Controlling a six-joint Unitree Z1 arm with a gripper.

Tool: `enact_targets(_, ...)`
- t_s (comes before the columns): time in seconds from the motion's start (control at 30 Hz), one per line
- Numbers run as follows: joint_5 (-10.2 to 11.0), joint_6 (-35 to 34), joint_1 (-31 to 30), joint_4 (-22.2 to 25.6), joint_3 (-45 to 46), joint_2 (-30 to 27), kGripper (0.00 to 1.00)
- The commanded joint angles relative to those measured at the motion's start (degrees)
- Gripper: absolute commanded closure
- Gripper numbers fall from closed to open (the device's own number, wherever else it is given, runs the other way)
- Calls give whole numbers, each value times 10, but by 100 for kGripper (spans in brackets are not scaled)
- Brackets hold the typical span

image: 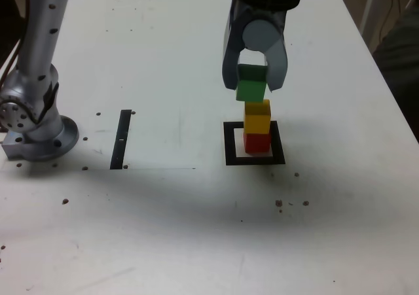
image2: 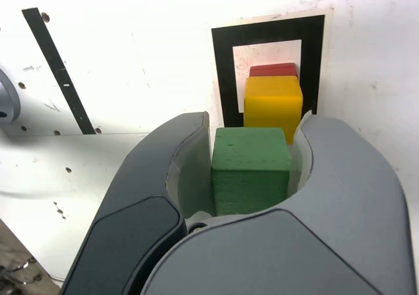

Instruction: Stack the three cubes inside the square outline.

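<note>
Wrist view only: both pads of the grey curved hand (image2: 255,161) clamped on a green matte cube (image2: 251,171). Exterior view only: red cube's front face, under the yellow cube (image: 257,117); green one sits up near the yellow. Surface (image: 163,223): white, speckled; thick black square outline (image: 230,144) around the red cube (image: 256,142), thin black strip (image: 121,139) well apart. Room: dark beyond the edges.

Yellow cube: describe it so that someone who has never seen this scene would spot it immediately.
On the white table, find the thick black square outline. Inside it stands a red cube, and the yellow cube sits on top. Unlike the green cube, it is not between the pincer's fingers.
</note>
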Motion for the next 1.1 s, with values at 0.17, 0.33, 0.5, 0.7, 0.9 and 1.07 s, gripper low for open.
enact_targets(0.17,0,-1,10,-2,0,1,70)
enact_targets(0.33,0,-1,14,-8,-5,11,70)
enact_targets(0.5,-1,-1,18,-10,-8,23,70)
enact_targets(0.7,-5,2,21,-10,-11,34,70)
enact_targets(0.9,-8,4,23,-11,-11,41,69)
enact_targets(1.07,-12,10,26,-14,-7,43,31)
